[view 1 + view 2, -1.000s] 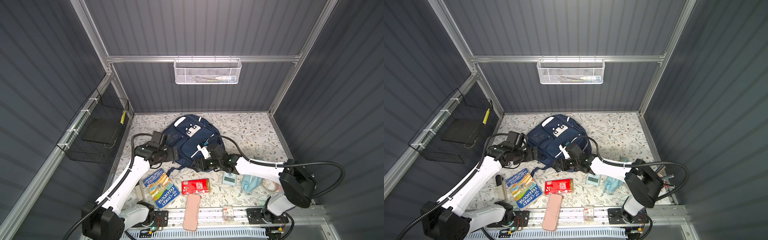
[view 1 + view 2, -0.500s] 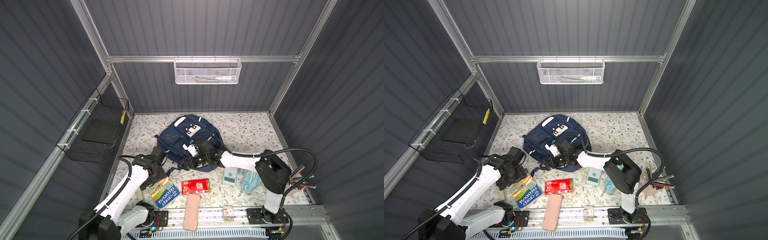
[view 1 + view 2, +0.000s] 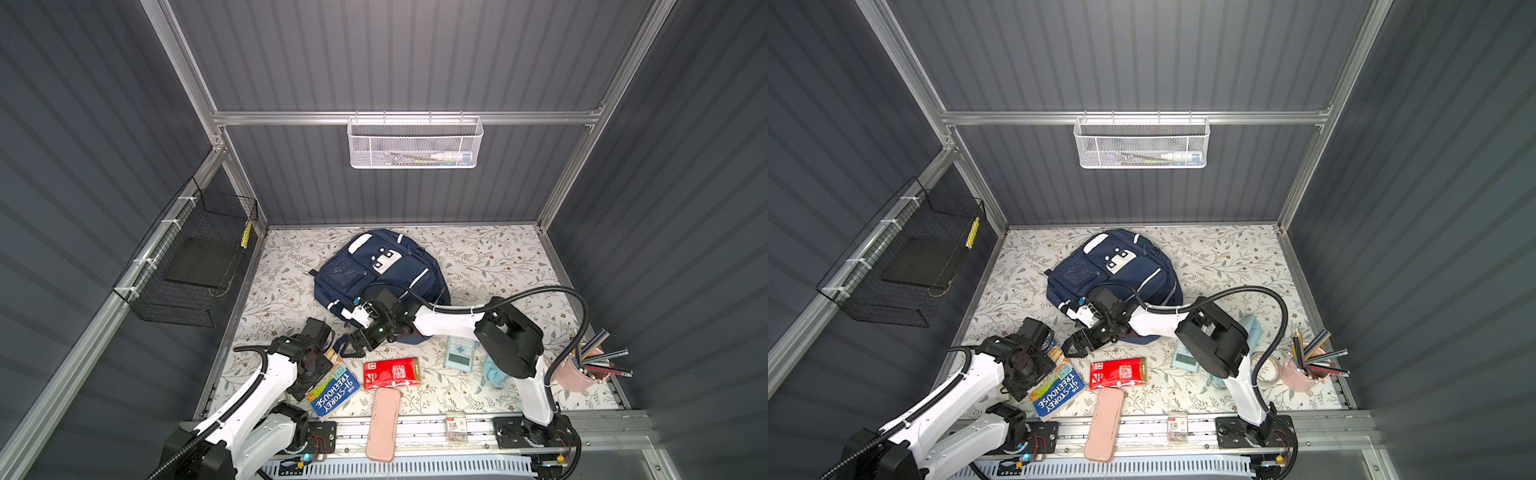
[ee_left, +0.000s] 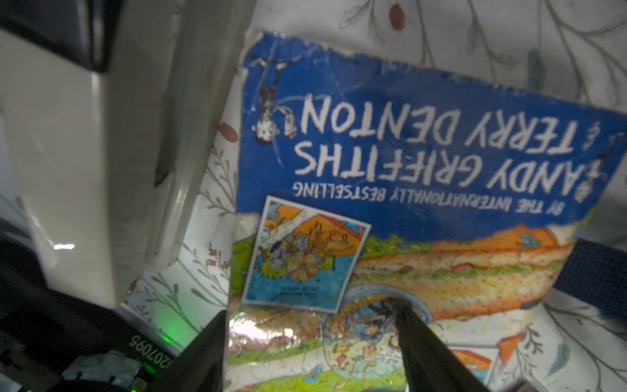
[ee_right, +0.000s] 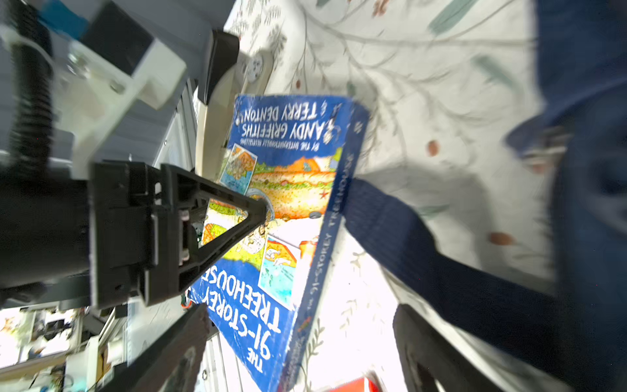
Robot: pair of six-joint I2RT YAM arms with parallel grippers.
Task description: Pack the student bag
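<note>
The student bag (image 3: 374, 270) (image 3: 1113, 266), a navy backpack with white stripes, lies flat at the middle back of the table. A blue book, "The 91-Storey Treehouse" (image 3: 334, 388) (image 4: 407, 152) (image 5: 288, 190), lies in front of it to the left. My left gripper (image 3: 330, 365) (image 4: 308, 315) hovers low over the book with its jaws apart. One fingertip touches the cover and the other stands beside the book's edge. My right gripper (image 3: 353, 345) (image 5: 298, 325) is open just off the bag's front edge. The bag's navy strap (image 5: 407, 237) runs past its fingers to the book's spine.
In front lie a red packet (image 3: 390, 372), a pink pencil case (image 3: 384, 424), a pale blue calculator (image 3: 459, 353) and a light-blue pouch (image 3: 494, 374). A pink cup of pencils (image 3: 582, 370) stands front right. A black wire basket (image 3: 195, 266) hangs on the left wall, a white one (image 3: 415, 143) at the back.
My left arm left the bag's left side and came forward and down onto the book, its jaws narrowing. My right gripper slid left and forward off the bag toward the strap and book.
</note>
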